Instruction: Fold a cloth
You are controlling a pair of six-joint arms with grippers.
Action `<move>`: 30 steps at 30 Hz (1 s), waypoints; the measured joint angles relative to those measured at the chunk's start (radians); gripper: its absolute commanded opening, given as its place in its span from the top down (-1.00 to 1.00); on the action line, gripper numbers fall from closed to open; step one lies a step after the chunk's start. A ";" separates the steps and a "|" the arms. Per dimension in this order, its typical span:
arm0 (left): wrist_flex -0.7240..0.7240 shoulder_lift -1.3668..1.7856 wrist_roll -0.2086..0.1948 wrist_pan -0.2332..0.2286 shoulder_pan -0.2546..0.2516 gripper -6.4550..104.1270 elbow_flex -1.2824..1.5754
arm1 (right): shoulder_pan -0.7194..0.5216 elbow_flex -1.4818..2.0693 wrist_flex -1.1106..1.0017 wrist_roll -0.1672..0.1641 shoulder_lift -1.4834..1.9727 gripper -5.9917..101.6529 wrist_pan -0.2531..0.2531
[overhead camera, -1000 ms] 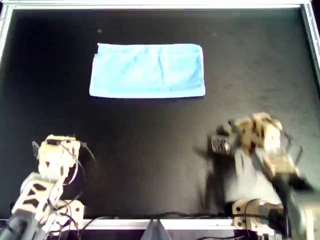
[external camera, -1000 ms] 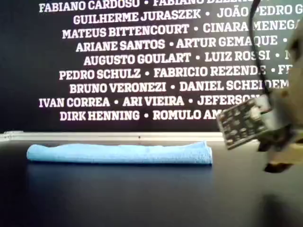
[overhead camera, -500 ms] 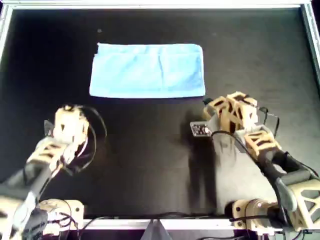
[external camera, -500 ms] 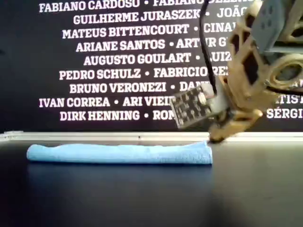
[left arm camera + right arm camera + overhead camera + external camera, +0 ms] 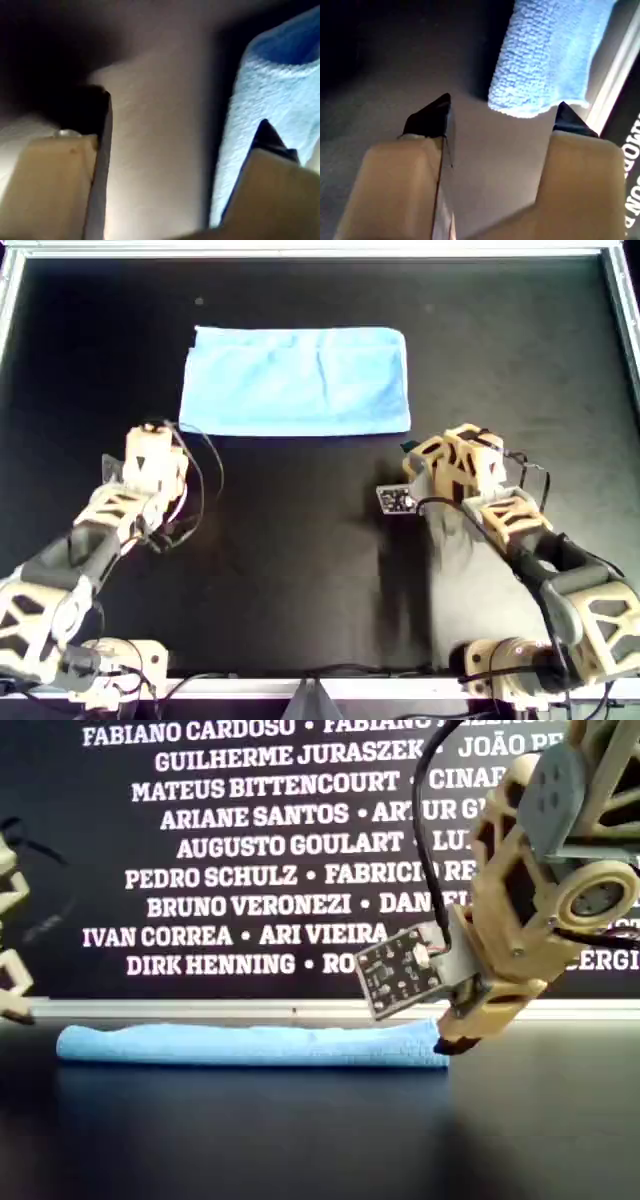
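Tan plastic, my left gripper [image 5: 165, 432] hangs with jaws spread, empty, just short of the cloth's near corner at the overhead view's left. My right gripper [image 5: 412, 445] is likewise spread and empty by the other near corner. Beyond them the pale blue cloth [image 5: 296, 380] lies folded flat on the black table [image 5: 300, 540].

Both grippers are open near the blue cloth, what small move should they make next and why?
Probably ease both grippers forward and down onto the cloth's near corners. The left gripper and right gripper are open with nothing between their jaws, each just short of the near edge, and the cloth lies flat on the black table, already folded into a rectangle.
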 measured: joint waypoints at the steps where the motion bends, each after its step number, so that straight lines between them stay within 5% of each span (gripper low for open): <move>1: 0.000 -0.018 0.000 0.000 0.000 -0.90 -0.020 | 0.002 -0.025 0.031 0.000 -0.006 -0.59 0.000; 11: -0.005 -0.176 0.005 -0.002 0.000 -0.90 -0.192 | 0.005 -0.365 0.333 0.005 -0.232 -0.59 0.000; 30: -0.018 -0.348 0.006 -0.014 0.000 -0.88 -0.402 | -0.026 -0.643 0.393 0.006 -0.430 -0.59 0.000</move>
